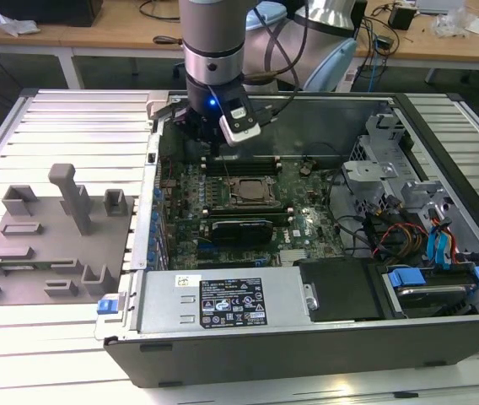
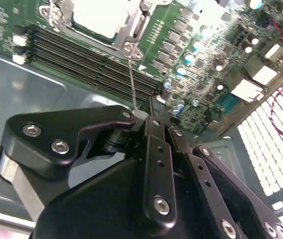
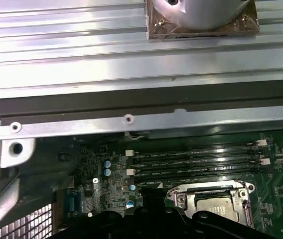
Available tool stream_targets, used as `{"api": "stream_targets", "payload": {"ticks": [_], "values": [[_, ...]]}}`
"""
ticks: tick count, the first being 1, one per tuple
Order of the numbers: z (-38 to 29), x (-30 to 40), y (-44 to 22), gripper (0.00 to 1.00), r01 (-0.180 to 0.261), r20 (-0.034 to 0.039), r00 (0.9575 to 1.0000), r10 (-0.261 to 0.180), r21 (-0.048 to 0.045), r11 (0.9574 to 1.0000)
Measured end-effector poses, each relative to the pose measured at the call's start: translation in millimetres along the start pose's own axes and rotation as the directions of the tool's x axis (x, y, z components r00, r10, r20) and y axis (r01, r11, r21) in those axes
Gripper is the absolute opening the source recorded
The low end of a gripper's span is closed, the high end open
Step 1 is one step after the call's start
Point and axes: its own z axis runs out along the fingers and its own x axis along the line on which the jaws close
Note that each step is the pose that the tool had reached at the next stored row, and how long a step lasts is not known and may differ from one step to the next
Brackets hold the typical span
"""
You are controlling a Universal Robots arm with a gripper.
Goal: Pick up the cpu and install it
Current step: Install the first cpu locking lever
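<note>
Label (image 1: 231,304) on PSU cover (image 1: 159,295), txt not legible

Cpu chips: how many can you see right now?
1. The cpu lies in the socket, next to the memory slots, in both wrist views. Others may be hidden elsewhere.

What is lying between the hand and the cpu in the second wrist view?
In the second wrist view, long dark memory slots cross the stretch between the hand and the cpu; a thin metal rod runs over them.
</note>
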Motion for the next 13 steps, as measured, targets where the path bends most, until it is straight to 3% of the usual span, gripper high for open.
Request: {"api": "stream_targets", "payload": {"ticks": [9,11,13], "values": [[1.6,-34.4,-1.0,0.11,-0.001,0.0,1.0,0.001,0.0,1.0],[1.8,-40.6,-1.2,0.11,-0.001,-0.0001,1.0,0.001,0.0002,1.0],[1.9,-40.9,-1.2,0.11,-0.001,0.0,1.0,0.001,-0.0001,1.0]]}}
